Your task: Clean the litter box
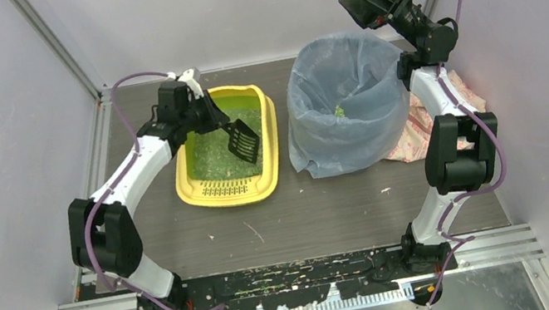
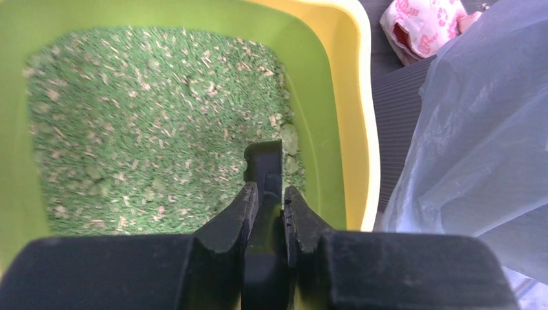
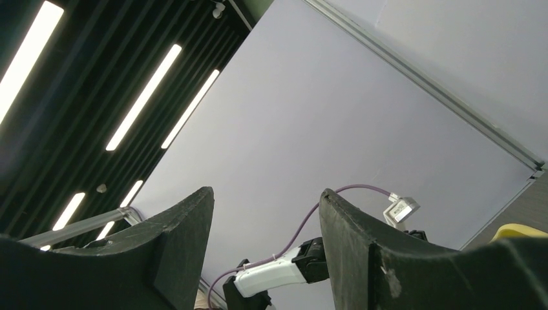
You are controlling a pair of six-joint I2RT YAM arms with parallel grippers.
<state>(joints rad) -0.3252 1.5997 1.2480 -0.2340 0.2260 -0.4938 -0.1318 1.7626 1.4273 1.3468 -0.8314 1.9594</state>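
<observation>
Dark ribbed tabletop [image 1: 331,213] bears the shallow yellow plastic litter box [image 1: 231,189], probably stiff, light and best gripped by its rim, below the left gripper [image 2: 270,192], whose jaws pinch a black slotted plastic scoop [image 1: 243,139], while the right gripper [image 3: 266,213] stands spread, empty.

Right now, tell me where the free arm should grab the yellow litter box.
Grip the litter box by its long rim facing the bin, with the right gripper coming from above. That thin lip should fit between its open jaws. The left arm crowds the other side.
</observation>
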